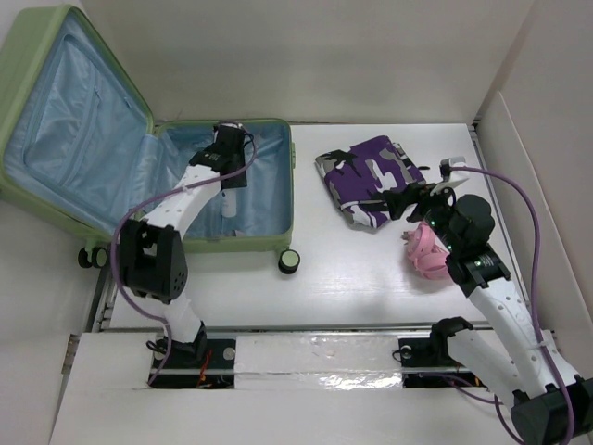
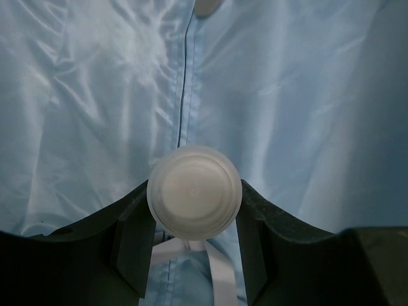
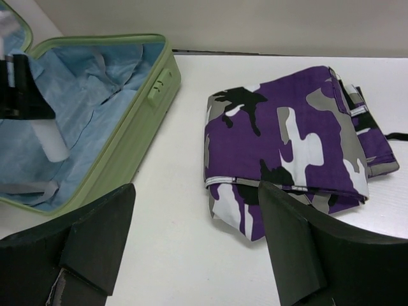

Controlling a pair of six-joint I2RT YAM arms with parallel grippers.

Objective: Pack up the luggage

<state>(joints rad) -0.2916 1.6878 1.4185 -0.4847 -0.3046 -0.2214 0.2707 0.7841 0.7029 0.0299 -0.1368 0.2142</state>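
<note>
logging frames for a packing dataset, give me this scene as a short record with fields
luggage: open, lid tipped back at left, light-blue lining showing
left gripper: inside the luggage, shut on a white bottle
right gripper: open, holding nothing, above the table, facing the cloth
purple camouflage cloth: folded, on the table right of the luggage
pink item: on the table by the right arm, kind unclear

Bright, even light from above – the white table (image 1: 352,269) nearly washes out, and shadows are soft and faint. Sheen glints on the blue lining (image 2: 115,57). In both wrist views the near dark fingers (image 3: 95,242) are blurred – the rest is fairly sharp
</note>
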